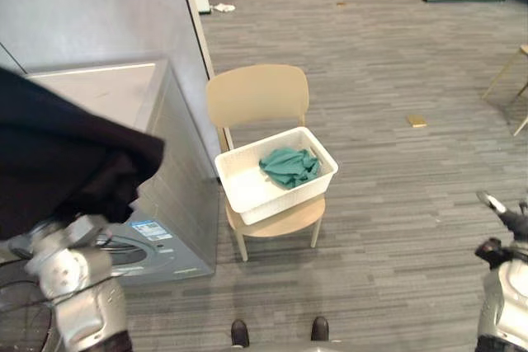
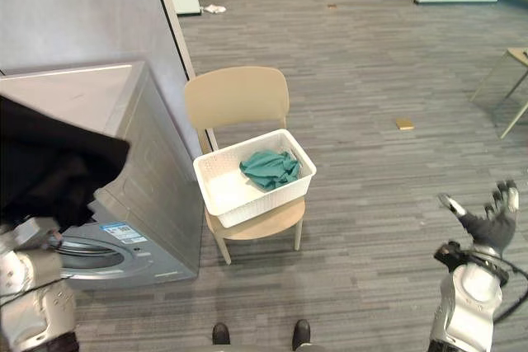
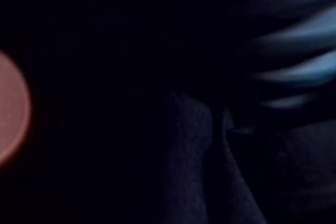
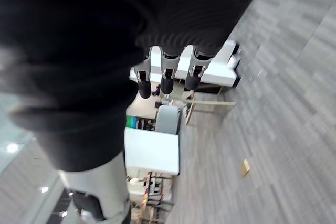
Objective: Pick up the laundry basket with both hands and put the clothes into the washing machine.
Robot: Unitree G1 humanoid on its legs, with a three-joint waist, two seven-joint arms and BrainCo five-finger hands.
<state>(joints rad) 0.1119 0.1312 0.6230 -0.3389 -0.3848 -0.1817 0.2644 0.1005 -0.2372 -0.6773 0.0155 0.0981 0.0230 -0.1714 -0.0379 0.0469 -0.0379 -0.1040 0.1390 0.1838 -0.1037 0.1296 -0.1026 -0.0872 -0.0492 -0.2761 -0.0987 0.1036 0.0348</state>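
A white laundry basket [image 1: 239, 185] stands on a beige chair [image 1: 256, 92] beside the grey washing machine [image 1: 177, 187]. A green garment [image 1: 289, 166] lies in the basket's far right corner. A black garment [image 1: 58, 154] is lifted at the left, above the machine's round door opening [image 1: 124, 249], with my left hand [image 3: 294, 69] shut on it; the cloth covers most of that hand. My right hand [image 2: 487, 224] is raised at the lower right, open, its fingers [image 4: 165, 77] straight and holding nothing, well away from the basket.
A grey wall [image 1: 99, 6] rises behind the machine. A small yellow block [image 1: 417, 121] lies on the floor to the right of the chair. Wooden furniture legs [image 1: 511, 80] stand at the right edge. A white scrap [image 1: 223, 7] lies far back.
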